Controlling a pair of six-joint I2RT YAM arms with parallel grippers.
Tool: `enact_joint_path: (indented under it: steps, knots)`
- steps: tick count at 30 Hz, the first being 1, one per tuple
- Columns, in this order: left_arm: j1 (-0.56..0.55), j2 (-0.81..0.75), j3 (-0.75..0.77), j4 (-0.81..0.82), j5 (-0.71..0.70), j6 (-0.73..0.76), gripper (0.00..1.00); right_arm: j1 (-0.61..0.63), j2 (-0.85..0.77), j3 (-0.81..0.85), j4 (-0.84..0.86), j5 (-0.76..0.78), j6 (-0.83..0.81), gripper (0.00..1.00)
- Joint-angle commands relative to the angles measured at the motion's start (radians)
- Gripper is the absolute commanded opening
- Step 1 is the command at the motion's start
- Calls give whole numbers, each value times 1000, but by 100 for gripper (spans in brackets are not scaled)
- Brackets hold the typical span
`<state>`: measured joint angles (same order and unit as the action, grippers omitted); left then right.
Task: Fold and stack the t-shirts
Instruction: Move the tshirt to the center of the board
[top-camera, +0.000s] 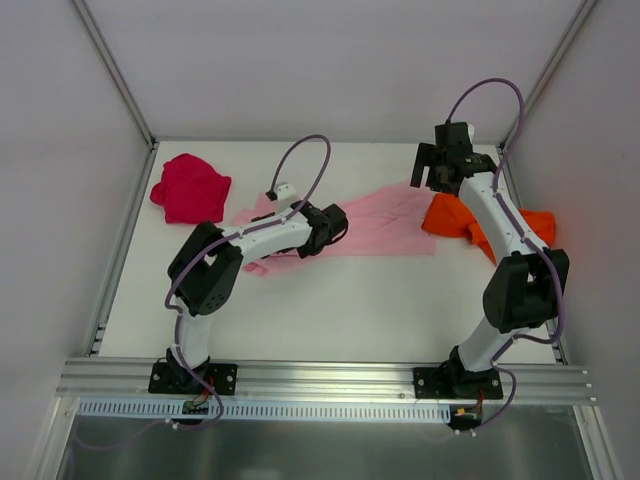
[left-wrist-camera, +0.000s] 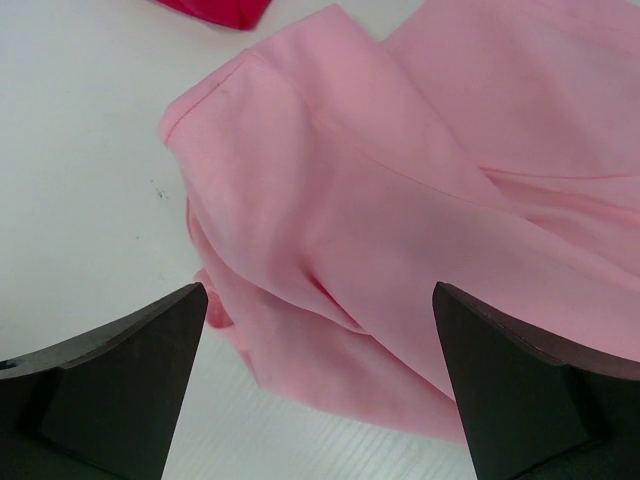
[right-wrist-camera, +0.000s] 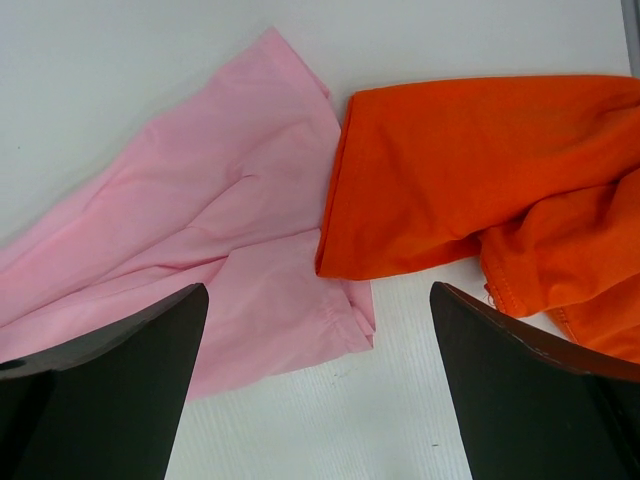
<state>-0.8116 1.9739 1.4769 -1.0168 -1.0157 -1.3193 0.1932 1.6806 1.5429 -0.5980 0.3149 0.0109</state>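
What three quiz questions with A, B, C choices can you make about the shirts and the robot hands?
1. Where is the red t-shirt? A, at the far left corner of the table; B, at the near edge; C, in a gripper.
2. How many t-shirts lie on the table? A, two; B, three; C, five.
3. How is the left gripper? A, shut on cloth; B, open over the pink t-shirt; C, shut and empty.

Answers:
1 A: it lies bunched up at the far left.
2 B: a red one, a pink one and an orange t-shirt show.
3 B: its jaws stand wide apart with pink cloth below them.
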Motion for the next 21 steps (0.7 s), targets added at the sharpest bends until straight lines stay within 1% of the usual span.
enact_joint_path:
  steps: [1,2,4,6,8,9,10,12,16,17,19,21]
  knots:
    - [-5,-23,43,70,-58,96,99,6,7,22,7,-43,-26,100]
    - [2,-11,60,70,-60,92,99,8,4,19,12,-57,-29,100]
    - [28,43,134,12,-58,91,99,25,-10,13,27,-47,-49,100]
    - [61,92,201,-11,-22,101,99,28,-10,17,23,-34,-49,100]
    - [83,95,179,52,21,187,99,34,-10,17,26,-48,-55,100]
    - [95,80,154,172,69,231,99,35,-10,16,29,-48,-57,100]
    - [100,74,132,226,92,302,99,37,-10,16,33,-48,-57,100]
    - [114,77,106,329,162,369,99,38,-5,14,38,-57,-52,100]
    - [138,108,135,388,247,425,99,46,-7,14,38,-50,-61,100]
    - [143,103,126,406,256,436,99,48,-10,11,38,-46,-65,100]
    - [170,88,91,480,324,468,99,46,-13,10,38,-45,-69,100]
    - [190,75,79,500,345,448,99,49,-12,10,37,-46,-71,100]
